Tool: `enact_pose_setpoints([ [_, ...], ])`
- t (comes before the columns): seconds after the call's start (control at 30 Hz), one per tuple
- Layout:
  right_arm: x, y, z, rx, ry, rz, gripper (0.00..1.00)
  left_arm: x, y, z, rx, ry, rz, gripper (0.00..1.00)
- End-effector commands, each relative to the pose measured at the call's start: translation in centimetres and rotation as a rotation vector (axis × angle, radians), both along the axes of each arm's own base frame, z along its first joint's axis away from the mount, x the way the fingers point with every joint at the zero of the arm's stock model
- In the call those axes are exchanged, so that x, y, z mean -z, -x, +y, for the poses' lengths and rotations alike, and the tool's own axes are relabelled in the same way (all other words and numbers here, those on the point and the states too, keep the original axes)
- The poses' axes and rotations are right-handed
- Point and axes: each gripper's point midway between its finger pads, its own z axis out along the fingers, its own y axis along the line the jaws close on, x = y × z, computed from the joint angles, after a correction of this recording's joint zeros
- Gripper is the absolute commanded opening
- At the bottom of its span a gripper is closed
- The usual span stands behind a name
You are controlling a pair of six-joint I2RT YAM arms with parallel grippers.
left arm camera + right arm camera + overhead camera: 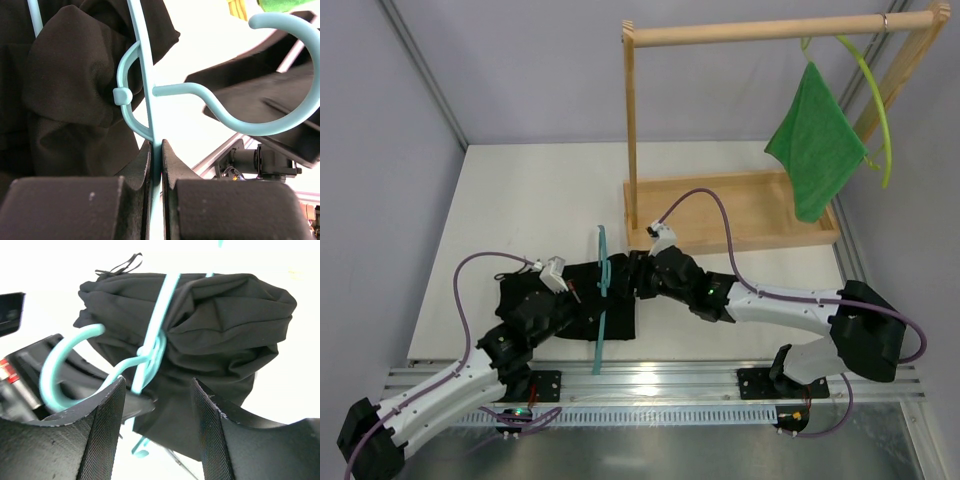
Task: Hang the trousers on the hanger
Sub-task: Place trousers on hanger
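The black trousers (555, 305) lie bunched on the white table, draped through the teal-blue hanger (601, 300), which stands on edge across them. My left gripper (582, 296) is shut on the hanger's bar just below the hook; in the left wrist view the jaws (156, 147) pinch the teal bar (149, 85), with trousers fabric (65, 100) to the left. My right gripper (638, 276) is open and empty beside the hanger's right side; in the right wrist view its gripper (159, 390) frames the trousers (225, 325) and the hanger (161, 310) without touching them.
A wooden rack (760, 30) with a tray base (740, 205) stands at the back right. A green cloth (817, 150) and a yellow-green hanger (875, 90) hang from its rail. The metal rail (660, 375) marks the table's near edge.
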Motion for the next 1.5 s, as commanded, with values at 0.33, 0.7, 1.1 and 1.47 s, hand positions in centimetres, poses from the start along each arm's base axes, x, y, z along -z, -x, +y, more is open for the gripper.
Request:
enact_pose_setpoints([
  [0.33, -5.3, 1.2, 2.6, -0.059, -0.075, -0.192, 0.58, -0.7, -0.1, -0.8, 0.024, 0.029, -0.017, 0.00],
  [0.7, -3.8, -1.6, 2.5, 0.131, 0.078, -0.210, 0.60, -0.5, -0.1, -0.8, 0.018, 0.029, -0.008, 0.01],
  [1.1, -2.0, -2.6, 2.8, 0.189, 0.165, -0.179, 0.04, -0.1, -0.1, -0.4, 0.012, -0.035, 0.024, 0.13],
  [1.47, -1.7, -2.8, 1.9, 0.226, 0.187, -0.170, 0.04, -1.6, -0.1, 4.3, -0.064, -0.351, 0.054, 0.52],
])
